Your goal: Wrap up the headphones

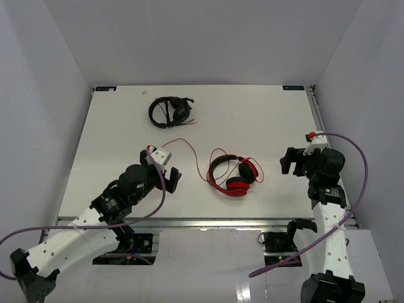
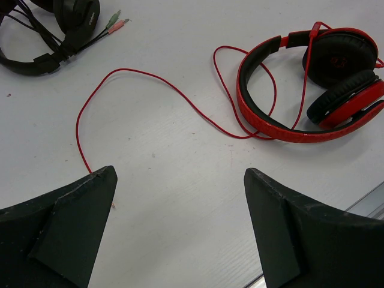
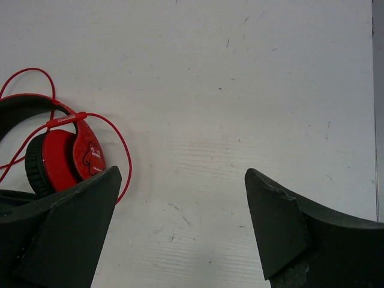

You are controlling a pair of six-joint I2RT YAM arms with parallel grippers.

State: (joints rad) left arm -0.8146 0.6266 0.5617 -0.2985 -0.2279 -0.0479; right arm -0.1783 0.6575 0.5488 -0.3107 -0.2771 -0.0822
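The red headphones (image 1: 232, 175) lie flat near the middle of the white table, folded, with black inner band and pads. They also show in the left wrist view (image 2: 312, 90) and partly in the right wrist view (image 3: 63, 159). Their thin red cable (image 1: 189, 148) loops left toward my left gripper; it shows in the left wrist view (image 2: 150, 81), its end running under the left finger. My left gripper (image 1: 172, 178) is open and empty, left of the headphones. My right gripper (image 1: 290, 162) is open and empty, right of them.
All-black headphones (image 1: 170, 112) with green and pink plugs lie at the back of the table, also in the left wrist view (image 2: 51, 30). A metal rail (image 1: 208, 222) runs along the table's near edge. White walls enclose the table.
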